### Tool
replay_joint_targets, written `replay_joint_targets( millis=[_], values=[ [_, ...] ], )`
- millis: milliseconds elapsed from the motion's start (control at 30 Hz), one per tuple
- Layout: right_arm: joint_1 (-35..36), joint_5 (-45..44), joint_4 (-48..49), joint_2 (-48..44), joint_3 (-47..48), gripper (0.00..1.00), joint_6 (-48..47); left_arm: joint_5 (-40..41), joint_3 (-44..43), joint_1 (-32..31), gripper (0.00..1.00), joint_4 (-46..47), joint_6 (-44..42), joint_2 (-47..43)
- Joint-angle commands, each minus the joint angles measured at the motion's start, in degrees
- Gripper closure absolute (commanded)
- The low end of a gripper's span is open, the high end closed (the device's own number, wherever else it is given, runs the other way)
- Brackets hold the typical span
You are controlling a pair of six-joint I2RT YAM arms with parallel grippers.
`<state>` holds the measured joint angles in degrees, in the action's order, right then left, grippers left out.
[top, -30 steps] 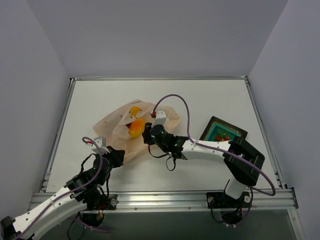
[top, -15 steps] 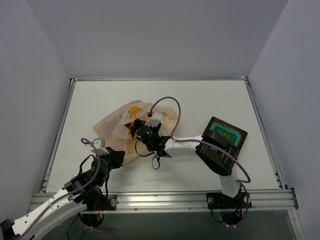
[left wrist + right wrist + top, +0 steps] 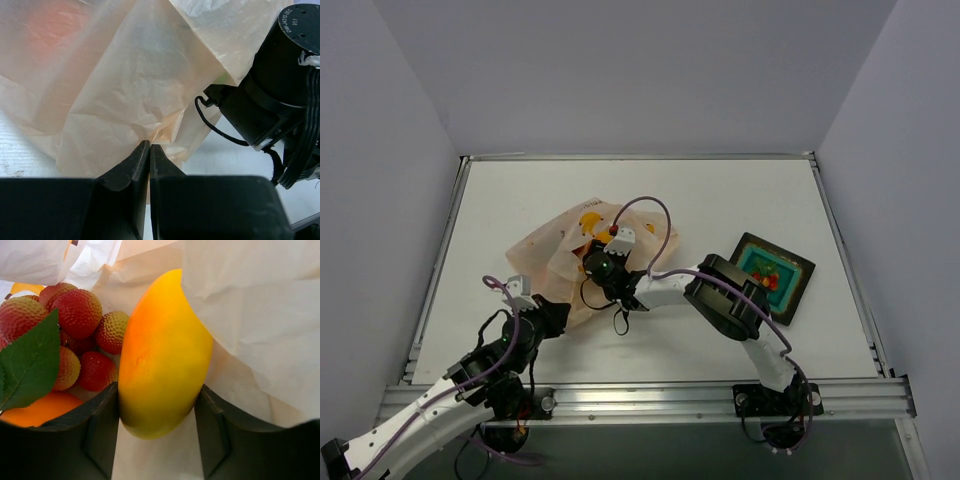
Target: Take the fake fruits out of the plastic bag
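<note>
The pale peach plastic bag (image 3: 542,252) lies crumpled on the table's left middle. My left gripper (image 3: 558,312) is shut on its near edge; in the left wrist view the closed tips (image 3: 149,149) pinch a fold of the bag (image 3: 125,85). My right gripper (image 3: 590,262) is inside the bag's mouth. In the right wrist view its jaws (image 3: 157,410) press both sides of the yellow-orange mango (image 3: 160,350). Beside the mango lie red bumpy fruits (image 3: 77,312), a green leaf (image 3: 30,362) and an orange (image 3: 40,412), with the bag (image 3: 260,315) around them.
A square dark teal tray (image 3: 801,266) sits at the right and holds small red and green pieces (image 3: 769,279). The right arm's wrist (image 3: 280,85) is close by the bag in the left wrist view. Walls surround the table on three sides.
My right arm has swung left and pushed its gripper deeper into the bag's mouth, covering the mango from above. The left gripper has kept its pinch on the bag edge.
</note>
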<state>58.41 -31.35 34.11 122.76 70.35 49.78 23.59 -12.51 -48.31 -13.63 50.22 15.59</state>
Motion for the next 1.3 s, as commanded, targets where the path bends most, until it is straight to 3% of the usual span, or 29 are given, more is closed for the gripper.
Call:
replay_joint_targets(
  millis=[0, 33, 67, 367, 533, 733, 800, 900, 1033, 1267],
  values=[
    [-0.4, -3.7, 1.7, -2.2, -0.6, 0.63, 0.2, 0.1, -2.5, 0.3, 0.98, -0.4, 0.1, 1.1],
    [-0.2, -3.7, 2.4, -2.9, -1.4, 0.75, -1.1, 0.1, -2.5, 0.3, 0.98, -0.5, 0.1, 1.2],
    [-0.2, -3.6, 2.8, -3.8, -2.2, 0.79, -1.7, 0.1, -2.5, 0.3, 0.98, -0.5, 0.2, 1.3],
    [2.3, 5.6, 0.1, -20.7, -12.6, 0.81, -11.4, 2.7, -5.3, 0.3, 0.97, -2.3, -1.6, -0.2],
    [2.7, 7.8, -0.4, -34.3, -21.2, 0.83, -13.8, 2.9, -5.3, 0.4, 0.98, 2.0, -2.4, 2.6],
    [2.4, 3.2, -6.8, -53.9, -28.2, 0.82, -19.3, 1.7, -3.9, 0.4, 0.98, 6.8, -2.4, 6.2],
    [1.8, -3.7, -11.9, -61.2, -30.9, 0.82, -18.3, 1.7, -3.4, 0.4, 0.98, 7.7, -2.4, 6.1],
    [-4.1, -8.7, -23.6, -68.4, -34.1, 0.83, -12.5, 1.7, -2.5, 0.4, 0.98, 8.8, -3.3, 5.1],
    [-20.7, 0.0, -28.1, -73.6, -39.8, 0.82, -8.8, 1.3, -2.0, 0.5, 0.98, 9.4, -4.4, 3.7],
    [-37.8, 7.3, -26.1, -63.8, -39.3, 0.82, -13.8, -0.7, -1.5, 0.5, 0.98, 10.1, -5.6, 3.1]
  ],
)
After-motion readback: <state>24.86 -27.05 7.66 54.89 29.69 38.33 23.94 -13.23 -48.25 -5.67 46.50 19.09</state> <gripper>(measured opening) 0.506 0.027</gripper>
